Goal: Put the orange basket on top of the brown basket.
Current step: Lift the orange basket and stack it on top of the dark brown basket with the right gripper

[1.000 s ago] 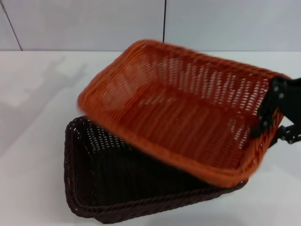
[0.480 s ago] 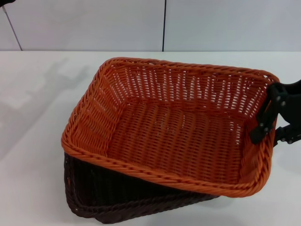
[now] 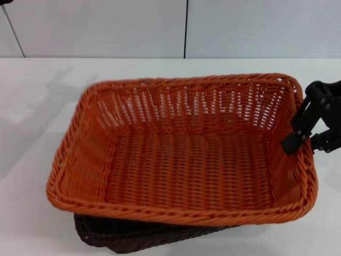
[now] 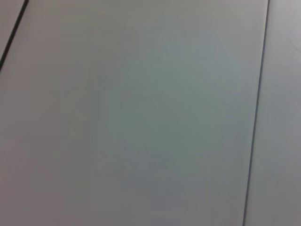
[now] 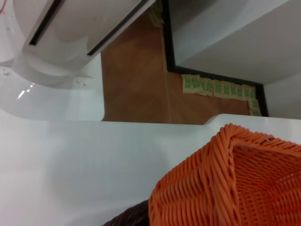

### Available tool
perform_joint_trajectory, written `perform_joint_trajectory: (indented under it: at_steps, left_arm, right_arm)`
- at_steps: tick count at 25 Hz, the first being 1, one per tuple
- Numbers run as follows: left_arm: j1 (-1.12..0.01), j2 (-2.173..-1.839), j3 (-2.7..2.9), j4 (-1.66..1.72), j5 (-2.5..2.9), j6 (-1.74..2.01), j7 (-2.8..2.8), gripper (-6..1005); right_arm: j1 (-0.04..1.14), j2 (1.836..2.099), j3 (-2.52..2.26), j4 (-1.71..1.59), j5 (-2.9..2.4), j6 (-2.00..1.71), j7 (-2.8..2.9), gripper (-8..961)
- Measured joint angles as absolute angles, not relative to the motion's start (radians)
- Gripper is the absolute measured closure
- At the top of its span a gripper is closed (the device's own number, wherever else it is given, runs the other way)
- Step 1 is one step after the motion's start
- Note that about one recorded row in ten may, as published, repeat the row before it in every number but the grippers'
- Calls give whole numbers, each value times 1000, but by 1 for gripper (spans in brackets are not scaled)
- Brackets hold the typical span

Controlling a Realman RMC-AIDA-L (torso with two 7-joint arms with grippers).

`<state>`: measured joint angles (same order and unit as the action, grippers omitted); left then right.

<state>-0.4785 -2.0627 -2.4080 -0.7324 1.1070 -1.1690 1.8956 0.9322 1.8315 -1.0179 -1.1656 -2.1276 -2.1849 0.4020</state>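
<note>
Left arm parked out of the work area; its wrist camera shows only a blank pale wall panel, so I cannot tell how its jaws stand.

Left part of the scene: bare white tabletop, nothing on it.

Centre: the orange basket now lies level, mouth up, almost wholly over the brown basket. A second ago it was tilted, already over much of the brown one but somewhat farther back and to the right. Since then it has swung flat and shifted left and nearer. Only a thin dark strip of the brown basket's near rim shows under the orange one's near edge. Whether the orange base rests on the brown basket or hangs just above it, I cannot tell.

Right: my right gripper is clamped on the orange basket's right rim, one black finger inside the wall. Right wrist view confirms the orange corner right below the camera, dark weave peeking beneath.

Judgement: placement nearly done. What remains is settling it down squarely, then letting go.
</note>
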Motion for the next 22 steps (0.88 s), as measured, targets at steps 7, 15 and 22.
perform_joint_trajectory:
  at_steps: [7, 15, 22]
  left_arm:
    - [-469, -2063, -2407, -703, 1057, -1178, 1928, 159]
    - [-465, -2062, -2408, -700, 1036, -1195, 1932, 159]
    - [-461, -2064, -2408, -698, 1030, -1196, 1934, 159]
  right_arm:
    - [944, 1819, -1015, -1111, -2142, -2184, 397, 728]
    - [961, 1810, -1017, -1034, -2117, -2179, 386, 723]
    - [963, 1799, -1005, -983, -2062, -2127, 385, 680]
